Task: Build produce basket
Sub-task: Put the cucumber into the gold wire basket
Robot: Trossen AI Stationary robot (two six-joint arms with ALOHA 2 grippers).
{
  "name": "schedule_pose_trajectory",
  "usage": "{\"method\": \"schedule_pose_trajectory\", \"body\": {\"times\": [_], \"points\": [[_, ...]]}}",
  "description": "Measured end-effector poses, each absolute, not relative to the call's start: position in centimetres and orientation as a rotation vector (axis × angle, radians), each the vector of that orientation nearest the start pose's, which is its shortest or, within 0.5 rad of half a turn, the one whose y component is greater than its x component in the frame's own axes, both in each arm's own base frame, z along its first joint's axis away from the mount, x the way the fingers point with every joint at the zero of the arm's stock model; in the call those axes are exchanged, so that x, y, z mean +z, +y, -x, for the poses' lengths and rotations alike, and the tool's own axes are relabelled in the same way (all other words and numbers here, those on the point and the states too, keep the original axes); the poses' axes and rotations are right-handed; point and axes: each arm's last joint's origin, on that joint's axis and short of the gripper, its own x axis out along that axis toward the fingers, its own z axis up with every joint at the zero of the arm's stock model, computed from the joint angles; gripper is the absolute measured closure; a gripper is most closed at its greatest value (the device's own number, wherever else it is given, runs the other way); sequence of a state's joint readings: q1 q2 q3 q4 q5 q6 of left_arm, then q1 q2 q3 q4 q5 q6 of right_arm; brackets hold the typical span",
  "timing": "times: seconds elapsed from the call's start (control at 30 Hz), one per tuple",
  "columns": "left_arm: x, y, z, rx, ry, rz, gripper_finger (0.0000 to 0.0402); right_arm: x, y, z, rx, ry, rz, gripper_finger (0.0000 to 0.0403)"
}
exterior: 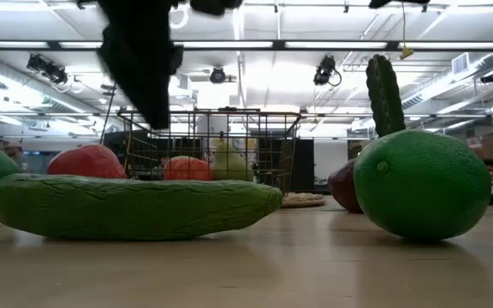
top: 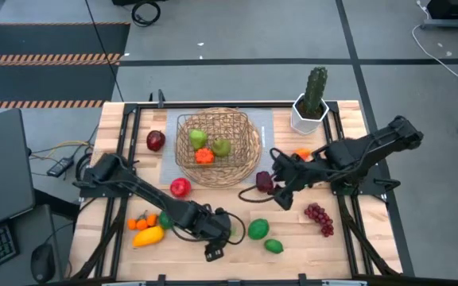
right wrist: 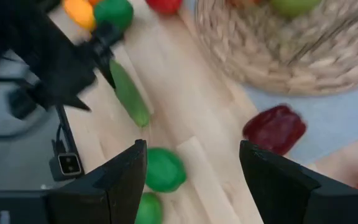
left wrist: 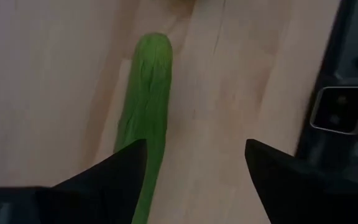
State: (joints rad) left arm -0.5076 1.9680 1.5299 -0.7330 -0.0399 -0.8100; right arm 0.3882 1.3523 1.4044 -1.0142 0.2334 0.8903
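Observation:
The woven basket stands at the table's middle far side, with two pears and an orange bell pepper in it. A green cucumber lies flat on the wood near the front edge. My left gripper hangs open just above its near end, clear of it in the low view. My right gripper is open and empty in the air right of the basket, above a dark red bell pepper. In the high view the left gripper hides most of the cucumber.
Two limes lie right of the cucumber, purple grapes farther right. Oranges and a mango sit at the front left, red apples left of the basket. A cactus pot stands far right.

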Motion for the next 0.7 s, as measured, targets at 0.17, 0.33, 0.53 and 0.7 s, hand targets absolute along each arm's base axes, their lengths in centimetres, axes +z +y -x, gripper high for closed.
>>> {"method": "schedule_pose_trajectory", "body": {"times": [0.17, 0.33, 0.53, 0.7], "points": [[18.0, -20.0, -36.2, 0.105, 1.281, 0.384, 0.012, 37.2, 8.6, -22.5, -0.23, 0.824, -0.476, 0.0142], [17.4, -20.1, -36.3, 0.094, 1.293, 0.36, 0.012, 38.2, 8.0, -21.0, -0.194, 0.796, -0.452, 0.0142], [17.2, -19.6, -36.7, 0.075, 1.285, 0.304, 0.0137, 38.8, 7.4, -20.0, -0.228, 0.769, -0.462, 0.0142], [16.7, -19.5, -36.8, 0.026, 1.309, 0.253, 0.0157, 38.8, 7.3, -19.9, -0.262, 0.751, -0.496, 0.0142]]}}
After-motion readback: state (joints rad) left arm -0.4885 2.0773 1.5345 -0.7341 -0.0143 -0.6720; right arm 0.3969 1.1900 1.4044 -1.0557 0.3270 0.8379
